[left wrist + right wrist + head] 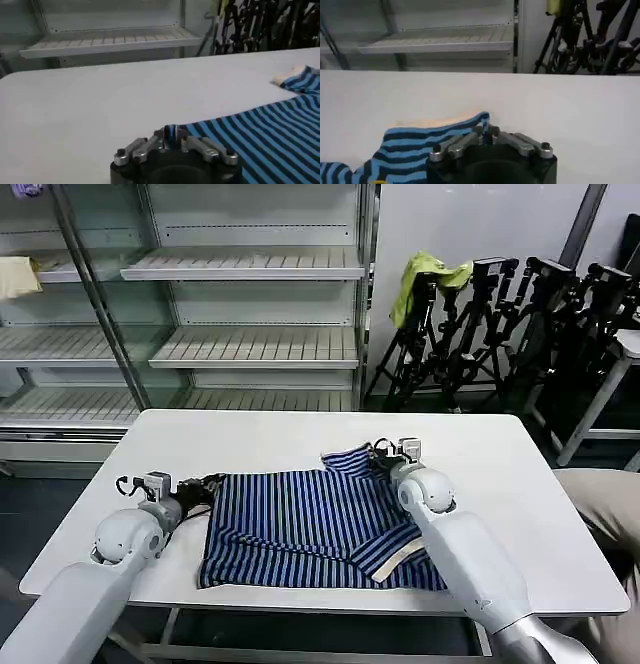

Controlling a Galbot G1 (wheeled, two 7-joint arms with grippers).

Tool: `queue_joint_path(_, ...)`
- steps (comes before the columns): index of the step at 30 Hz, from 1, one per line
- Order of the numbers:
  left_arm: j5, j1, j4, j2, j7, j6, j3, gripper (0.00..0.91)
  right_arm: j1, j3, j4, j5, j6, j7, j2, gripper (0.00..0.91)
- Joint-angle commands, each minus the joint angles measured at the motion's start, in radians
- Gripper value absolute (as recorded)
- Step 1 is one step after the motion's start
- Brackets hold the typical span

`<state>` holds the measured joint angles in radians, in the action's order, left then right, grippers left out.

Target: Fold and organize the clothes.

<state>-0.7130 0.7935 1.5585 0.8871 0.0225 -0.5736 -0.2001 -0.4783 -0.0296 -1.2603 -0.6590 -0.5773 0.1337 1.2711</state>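
The blue and navy striped shirt (pixel 310 529) lies partly folded on the white table (pixel 500 484), with a cream-trimmed cuff (pixel 398 558) on top near the front. My left gripper (pixel 212 482) is at the shirt's left edge, shut on a pinch of striped cloth (pixel 171 134). At the far right corner my right gripper (pixel 377 450) is also shut on the shirt's edge (pixel 482 131). In the right wrist view the shirt (pixel 415 145) trails away from the jaws, and its cream cuff trim shows. In the left wrist view the shirt (pixel 260 135) spreads across the table.
Metal shelving (pixel 250 344) stands behind the table. Black tripods (pixel 500 324) with a yellow-green cloth (pixel 425 276) draped over them are at the back right. A pale beige cloth (pixel 18 276) lies on a left shelf. Bare table (pixel 150 439) lies around the shirt.
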Motion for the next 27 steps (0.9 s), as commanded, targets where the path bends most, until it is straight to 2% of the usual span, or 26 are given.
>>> queue_joint_path(1,0.002,-0.001,0.004,0.004,0.002,0.003,-0.004,0.01,-0.008,-0.014,-0.02,-0.008,0.003,-0.02,-0.003,0.0)
queue_joint_path(5,0.0,-0.008,0.01,0.005,-0.003,0.019,-0.006,0.01,-0.023,-0.015,-0.089,-0.008,0.025,-0.043,-0.025,0.0)
queue_joint_path(16,-0.008,0.041,0.098,-0.017,-0.005,0.035,-0.032,0.01,-0.14,-0.047,-0.272,-0.029,0.017,-0.041,-0.075,0.0)
queue_joint_path(27,0.0,0.19,0.182,-0.014,-0.01,0.058,-0.124,0.01,-0.263,-0.097,-0.415,-0.034,0.001,-0.04,-0.131,0.0)
